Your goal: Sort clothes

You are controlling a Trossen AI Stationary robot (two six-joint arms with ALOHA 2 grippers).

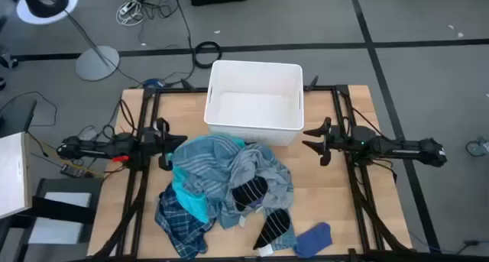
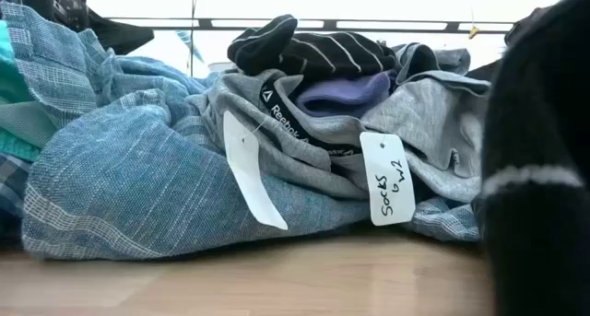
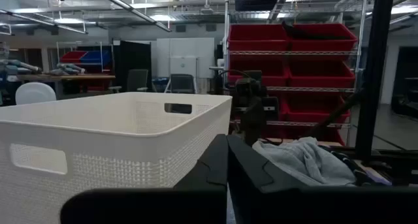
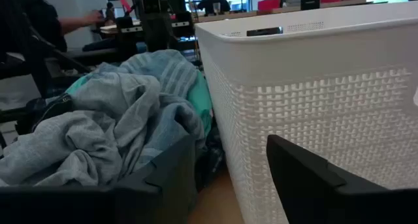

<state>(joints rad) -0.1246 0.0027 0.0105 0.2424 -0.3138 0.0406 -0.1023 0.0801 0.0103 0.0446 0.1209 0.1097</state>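
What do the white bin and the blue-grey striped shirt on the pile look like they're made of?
The white bin looks like moulded plastic with a matte finish: rigid walls, a woven-look pattern pressed into the sides, and cut-out handle slots. The blue-grey striped shirt looks like a light woven fabric, possibly cotton or a linen blend: visible weave with thin pale stripes and soft, crumpled folds. The exact fibre cannot be told.

The bin (image 1: 254, 101) is white. The shirt (image 1: 205, 159) is blue-grey with stripes, the top (image 1: 252, 170) grey, one piece (image 1: 191, 201) turquoise, the plaid shirt (image 1: 177, 220) navy, the socks (image 1: 250, 193) black with stripes, and a small item (image 1: 313, 236) at five o'clock blue.
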